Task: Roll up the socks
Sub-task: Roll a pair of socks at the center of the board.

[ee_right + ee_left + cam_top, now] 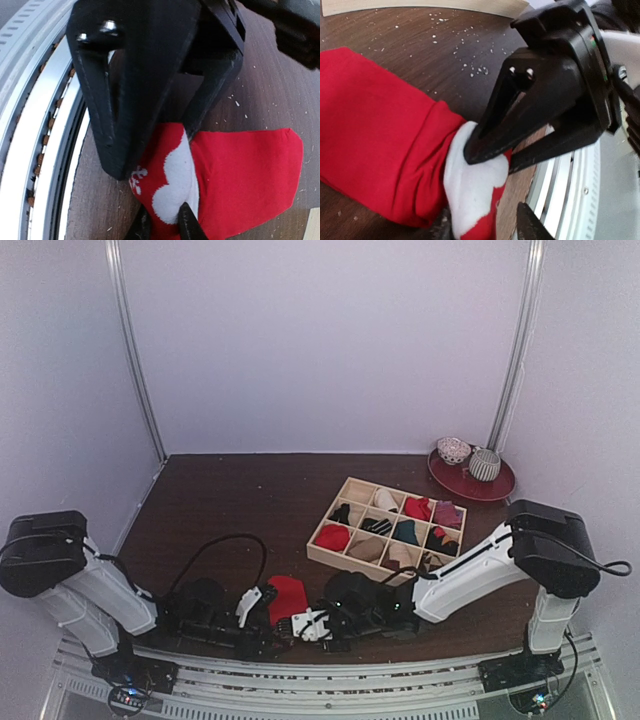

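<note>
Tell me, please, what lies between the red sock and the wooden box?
Only bare table, scattered with small white crumbs, between the red sock and the wooden box; the left wrist view shows it.

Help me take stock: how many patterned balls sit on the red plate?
2. A pale ball at the plate's back left; a grey ball just right of it. None seems hidden.
</note>
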Available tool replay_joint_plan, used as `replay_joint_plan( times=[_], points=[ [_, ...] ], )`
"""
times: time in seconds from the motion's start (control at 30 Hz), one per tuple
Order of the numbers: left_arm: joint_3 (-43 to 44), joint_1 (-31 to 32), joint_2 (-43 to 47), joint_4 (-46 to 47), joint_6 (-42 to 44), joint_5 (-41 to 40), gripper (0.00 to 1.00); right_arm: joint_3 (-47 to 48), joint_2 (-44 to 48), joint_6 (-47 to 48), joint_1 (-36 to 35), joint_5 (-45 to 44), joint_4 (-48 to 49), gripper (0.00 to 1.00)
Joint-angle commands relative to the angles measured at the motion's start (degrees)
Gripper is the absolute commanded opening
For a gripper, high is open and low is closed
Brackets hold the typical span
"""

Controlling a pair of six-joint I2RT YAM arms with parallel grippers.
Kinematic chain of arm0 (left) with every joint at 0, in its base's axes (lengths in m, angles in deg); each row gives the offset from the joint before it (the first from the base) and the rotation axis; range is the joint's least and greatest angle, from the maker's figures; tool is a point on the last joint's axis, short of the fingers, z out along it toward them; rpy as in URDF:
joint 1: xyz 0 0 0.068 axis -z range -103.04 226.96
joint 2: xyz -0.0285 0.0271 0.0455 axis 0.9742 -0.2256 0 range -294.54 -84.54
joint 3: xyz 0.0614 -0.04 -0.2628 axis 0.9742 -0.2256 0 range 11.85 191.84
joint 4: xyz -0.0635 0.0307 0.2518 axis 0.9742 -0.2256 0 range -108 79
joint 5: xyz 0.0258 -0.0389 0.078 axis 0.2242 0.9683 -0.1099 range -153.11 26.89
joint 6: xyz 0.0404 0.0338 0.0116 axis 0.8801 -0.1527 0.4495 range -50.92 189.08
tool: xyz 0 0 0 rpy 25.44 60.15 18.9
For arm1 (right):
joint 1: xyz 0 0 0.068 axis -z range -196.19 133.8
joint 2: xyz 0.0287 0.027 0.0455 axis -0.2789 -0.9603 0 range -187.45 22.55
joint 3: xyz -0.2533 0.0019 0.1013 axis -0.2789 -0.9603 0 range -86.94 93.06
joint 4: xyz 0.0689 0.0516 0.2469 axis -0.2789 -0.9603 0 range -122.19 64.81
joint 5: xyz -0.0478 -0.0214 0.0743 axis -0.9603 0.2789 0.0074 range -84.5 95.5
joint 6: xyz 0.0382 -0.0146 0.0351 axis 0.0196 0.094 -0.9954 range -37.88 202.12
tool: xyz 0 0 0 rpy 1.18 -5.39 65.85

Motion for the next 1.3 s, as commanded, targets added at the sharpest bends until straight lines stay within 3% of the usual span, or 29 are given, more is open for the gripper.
replay_joint_plan(
  times=[0.0,0.17,0.23,0.33,0.6,0.83,0.93,1.07,1.17,1.2,1.27],
  points=[
    [-1.2,0.2,8.8,-13.2,6.7,-3.9,0.45,0.7,-1.5,-8.0,0.8,4.6,-10.0,0.09],
    [-0.3,0.3,23.1,-20.8,17.1,-12.0,0.51,9.4,-3.1,-14.6,3.0,16.0,-25.8,0.08],
    [-1.4,0.4,26.9,-18.1,22.0,-12.8,0.58,14.6,-5.4,-16.0,4.0,20.9,-34.0,0.07],
    [-3.8,0.9,28.9,-11.6,26.7,-11.3,0.59,20.0,-8.3,-18.1,5.6,26.0,-41.4,0.08],
    [-3.2,3.1,15.5,-3.3,28.6,-8.4,0.56,23.0,-12.0,-22.5,8.9,31.7,-42.2,0.08],
    [-1.3,5.9,6.5,0.3,27.8,-9.6,0.55,25.0,-13.6,-22.9,9.1,31.5,-43.4,0.08],
    [-0.6,6.4,4.7,0.0,27.1,-10.4,0.48,25.0,-13.4,-23.7,9.1,31.2,-42.7,0.11],
    [0.4,6.4,2.6,-1.2,26.5,-11.3,0.25,24.5,-12.3,-24.4,9.1,29.9,-41.4,0.16],
    [0.5,6.4,1.4,-2.0,24.6,-13.4,0.10,23.9,-11.0,-24.5,9.1,29.1,-41.1,0.27],
    [0.5,6.3,1.2,-2.3,23.4,-14.6,0.03,23.3,-10.1,-24.7,9.1,28.4,-40.5,0.44],
    [0.5,6.3,0.7,-2.7,21.3,-16.8,0.00,21.2,-7.0,-24.6,9.2,27.1,-38.4,0.67]
  ],
)
